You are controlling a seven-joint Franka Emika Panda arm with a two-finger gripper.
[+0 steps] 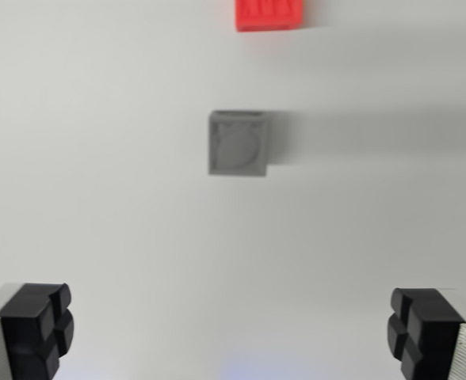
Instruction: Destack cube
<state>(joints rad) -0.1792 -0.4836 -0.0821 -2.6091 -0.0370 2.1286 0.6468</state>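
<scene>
My gripper is wide open, with nothing between its 2 black rubber fingertips. 1 fingertip sits in the bottom corner at the wrist view's left and the other sits in the bottom corner at the wrist view's right. Each black pad looks bumpy, with a cross-shaped groove that cuts it into 4 blocky parts. Behind each pad I see a bit of pale grey metal. Far above my fingers in the picture lies a small grey plastic cube. It has flat sides and square corners, and its top face has a round ring shape pressed into it. The grey cube sits alone on the smooth white table, a little above the middle. It throws a soft grey shadow toward the wrist view's right. Higher up, at the very top edge, is a bright red plastic cube. Only part of it shows, so I cannot tell its full shape. The red cube and the grey cube are apart and do not touch. The whole picture is a bit blurry.
</scene>
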